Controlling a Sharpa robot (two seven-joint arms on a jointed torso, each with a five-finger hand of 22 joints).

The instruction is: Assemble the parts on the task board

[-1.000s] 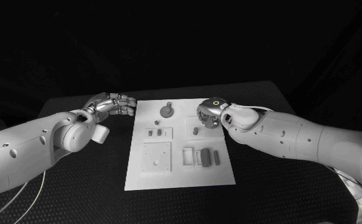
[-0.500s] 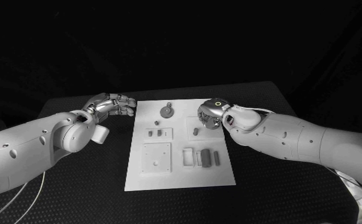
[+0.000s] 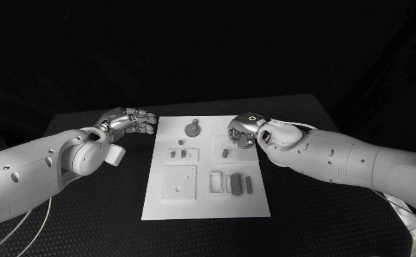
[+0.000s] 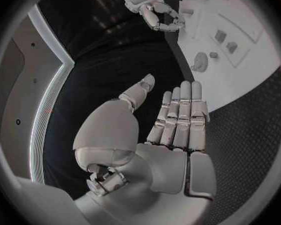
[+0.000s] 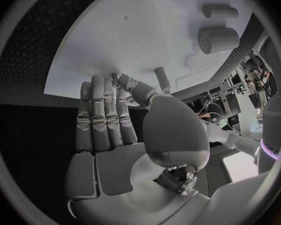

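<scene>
The right hand [image 3: 241, 132] hovers over the task board's [image 3: 208, 200] far right part, fingers curled, holding a small peg between thumb and fingertips. Best to lower gently and keep the peg pinched squarely (it looks easy to tip). The left hand [image 3: 130, 120] waits beside the board's far left corner over the counter [image 3: 104, 209], fingers together and lightly curled, empty.

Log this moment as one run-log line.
left robot hand: open, beside task board | right robot hand: pinching small peg, over board | parts: unassembled
</scene>
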